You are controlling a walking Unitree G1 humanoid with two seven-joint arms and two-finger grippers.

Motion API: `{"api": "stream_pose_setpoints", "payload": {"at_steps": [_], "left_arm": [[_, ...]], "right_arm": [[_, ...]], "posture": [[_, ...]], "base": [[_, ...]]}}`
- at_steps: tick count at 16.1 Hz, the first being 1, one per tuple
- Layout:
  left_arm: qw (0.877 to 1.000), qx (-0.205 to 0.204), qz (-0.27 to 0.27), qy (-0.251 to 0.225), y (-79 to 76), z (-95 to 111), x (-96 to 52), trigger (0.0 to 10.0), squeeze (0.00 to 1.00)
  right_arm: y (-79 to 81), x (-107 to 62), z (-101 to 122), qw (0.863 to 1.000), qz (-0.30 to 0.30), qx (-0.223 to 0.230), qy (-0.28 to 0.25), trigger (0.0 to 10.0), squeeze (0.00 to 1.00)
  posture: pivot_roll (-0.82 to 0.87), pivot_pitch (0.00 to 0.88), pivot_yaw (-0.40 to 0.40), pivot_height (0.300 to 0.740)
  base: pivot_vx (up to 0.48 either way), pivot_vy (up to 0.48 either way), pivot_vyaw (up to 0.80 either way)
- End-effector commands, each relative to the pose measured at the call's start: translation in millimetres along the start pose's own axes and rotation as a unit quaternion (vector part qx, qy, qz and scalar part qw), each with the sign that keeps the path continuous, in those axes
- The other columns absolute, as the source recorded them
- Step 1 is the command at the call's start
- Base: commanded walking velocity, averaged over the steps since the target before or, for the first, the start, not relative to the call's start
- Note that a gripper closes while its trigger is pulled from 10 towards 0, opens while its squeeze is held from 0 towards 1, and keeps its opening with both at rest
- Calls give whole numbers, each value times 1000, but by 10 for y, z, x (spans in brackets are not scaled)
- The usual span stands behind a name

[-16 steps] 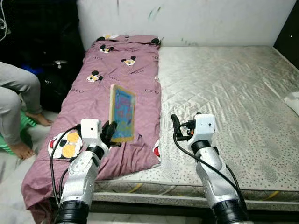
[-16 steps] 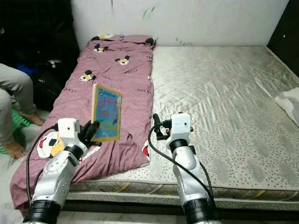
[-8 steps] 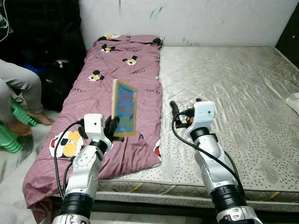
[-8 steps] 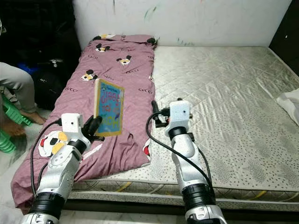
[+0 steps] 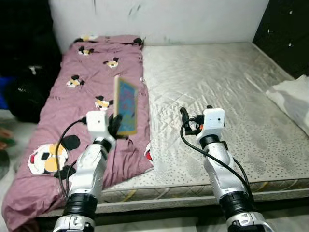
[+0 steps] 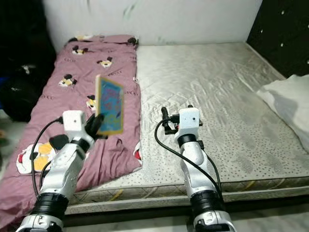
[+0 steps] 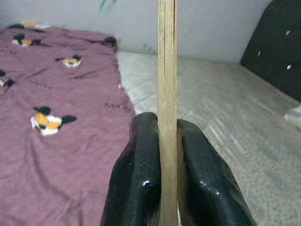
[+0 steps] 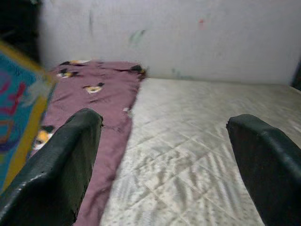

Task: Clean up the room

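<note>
Bare quilted mattress (image 5: 227, 82) now swings into view as the head turns right, the left pincer (image 5: 116, 126) still clamping the board book (image 5: 126, 106) upright over the purple blanket (image 5: 87, 101), right pincer (image 5: 186, 121) spread empty, so carrying-off looks underway.

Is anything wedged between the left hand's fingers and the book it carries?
Nothing visible. The left hand is shut straight on the lower edge of the book, one finger pressed on each face, holding it upright above the purple blanket.
</note>
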State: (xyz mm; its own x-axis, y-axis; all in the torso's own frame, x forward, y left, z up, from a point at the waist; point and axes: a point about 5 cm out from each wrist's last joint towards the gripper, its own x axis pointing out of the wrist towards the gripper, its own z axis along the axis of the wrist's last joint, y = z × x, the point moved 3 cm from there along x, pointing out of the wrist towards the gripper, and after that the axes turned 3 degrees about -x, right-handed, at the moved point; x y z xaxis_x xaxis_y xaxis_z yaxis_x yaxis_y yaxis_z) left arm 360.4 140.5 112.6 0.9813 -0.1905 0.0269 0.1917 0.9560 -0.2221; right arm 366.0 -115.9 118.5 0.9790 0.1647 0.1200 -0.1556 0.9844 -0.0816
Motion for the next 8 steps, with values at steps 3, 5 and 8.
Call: {"api": "stream_pose_setpoints", "payload": {"at_steps": [3,5,8], "left_arm": [[999,10,2,-31,-32,119,-42,10000,0],[1000,-4,0,-14,-70,2,-86,10000,0],[999,-45,-19,-7,-156,-33,-93,10000,0]], "right_arm": [[88,-36,10,1000,26,5,-6,10000,0],[59,-83,-16,1000,17,7,-6,10000,0],[102,-138,-44,1000,20,-1,-4,10000,0]], "posture": [[28,0,-18,740],[17,0,-10,740],[7,0,-17,740]], "base": [[0,0,0],[0,0,0],[0,-102,0]]}}
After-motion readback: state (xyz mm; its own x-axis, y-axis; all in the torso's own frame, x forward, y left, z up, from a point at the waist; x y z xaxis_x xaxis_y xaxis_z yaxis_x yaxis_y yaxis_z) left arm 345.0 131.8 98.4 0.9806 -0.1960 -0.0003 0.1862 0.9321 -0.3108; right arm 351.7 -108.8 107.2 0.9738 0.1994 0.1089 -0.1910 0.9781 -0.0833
